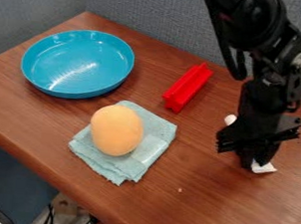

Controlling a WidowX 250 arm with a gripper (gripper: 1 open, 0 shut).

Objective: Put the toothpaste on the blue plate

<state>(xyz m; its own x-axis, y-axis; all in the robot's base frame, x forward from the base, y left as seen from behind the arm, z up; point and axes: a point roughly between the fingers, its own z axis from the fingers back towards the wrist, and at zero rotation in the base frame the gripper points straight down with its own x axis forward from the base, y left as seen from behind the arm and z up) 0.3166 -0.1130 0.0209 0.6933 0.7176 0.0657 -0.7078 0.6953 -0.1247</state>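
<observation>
Wooden tabletop filled the view, a grey wall behind it. Black robot arm came down from the top right, pointing straight down. Blue plate sat at the far left corner, nothing in it. Pale teal cloth lay near the front middle with an orange egg-shaped ball resting on it. Red block lay angled between plate and arm, apart from both. Hand was low on the tabletop at the right, right over the toothpaste — only white bits of the tube showed beside and below the fingers. Jaws looked drawn in around it, but whether they were clamped on it could not be told. Toothpaste was on the tabletop, well apart from the plate.
</observation>
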